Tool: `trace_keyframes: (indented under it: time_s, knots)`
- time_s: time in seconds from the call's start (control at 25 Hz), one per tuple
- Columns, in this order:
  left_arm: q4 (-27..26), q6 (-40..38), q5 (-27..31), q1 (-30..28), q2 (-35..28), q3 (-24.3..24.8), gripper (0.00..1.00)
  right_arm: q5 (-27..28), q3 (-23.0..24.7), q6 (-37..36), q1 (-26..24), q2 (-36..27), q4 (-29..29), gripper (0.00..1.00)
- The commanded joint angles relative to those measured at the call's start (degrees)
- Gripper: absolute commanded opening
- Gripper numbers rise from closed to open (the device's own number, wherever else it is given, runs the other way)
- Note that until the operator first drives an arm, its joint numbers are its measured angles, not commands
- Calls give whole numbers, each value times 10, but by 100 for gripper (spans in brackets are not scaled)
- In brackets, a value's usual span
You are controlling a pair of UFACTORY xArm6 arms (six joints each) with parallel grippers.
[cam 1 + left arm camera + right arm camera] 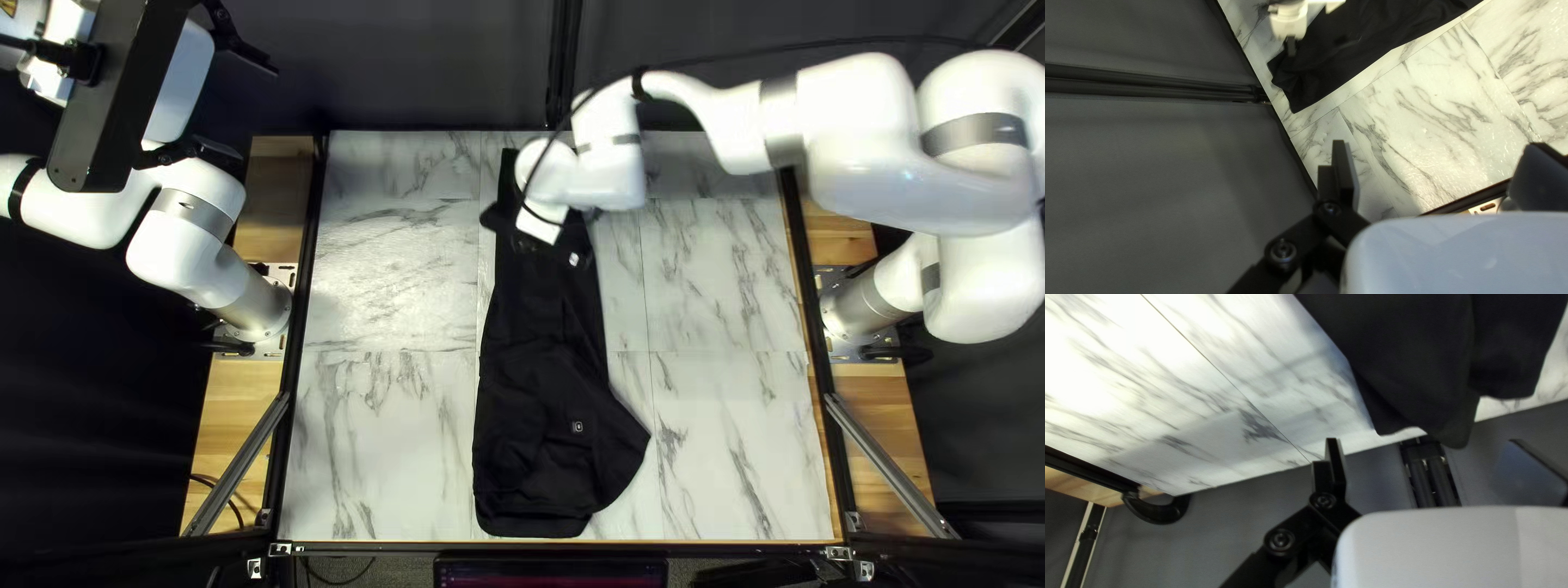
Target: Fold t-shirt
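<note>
By the curtain point(435, 65), my right arm point(860, 131) overhangs the shirt point(539, 403).

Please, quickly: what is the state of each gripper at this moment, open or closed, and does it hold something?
Left gripper: open, holding nothing.
Right gripper: open, no grip on the black shirt.
</note>
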Motion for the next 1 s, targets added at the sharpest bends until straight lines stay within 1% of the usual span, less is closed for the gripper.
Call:
trace_keyframes:
  time_s: [0.04,0.4,0.44,0.48,0.56,0.6,0.64,0.76,0.8,1.0]
  knots:
    - [0,0,0,0,0,0,100,-44,19,-36,18,-21,58,100]
    - [0,0,0,0,0,0,100,-44,19,-36,18,-21,58,100]
    - [0,0,0,0,0,0,100,-46,24,-35,18,-23,54,100]
    - [0,0,0,0,0,0,100,-63,29,-48,19,-23,60,100]
    - [0,0,0,0,0,0,100,-76,29,-54,30,-23,75,100]
    - [0,0,0,0,0,0,100,-82,22,-43,46,-20,95,100]
    - [0,0,0,0,0,0,100,-88,22,-39,52,-20,104,100]
    - [0,0,0,0,0,0,100,-126,32,-12,76,-25,165,100]
    - [0,0,0,0,0,0,100,-160,47,-7,81,-30,206,100]
    - [0,0,0,0,0,0,100,-160,47,-7,81,-30,206,100]
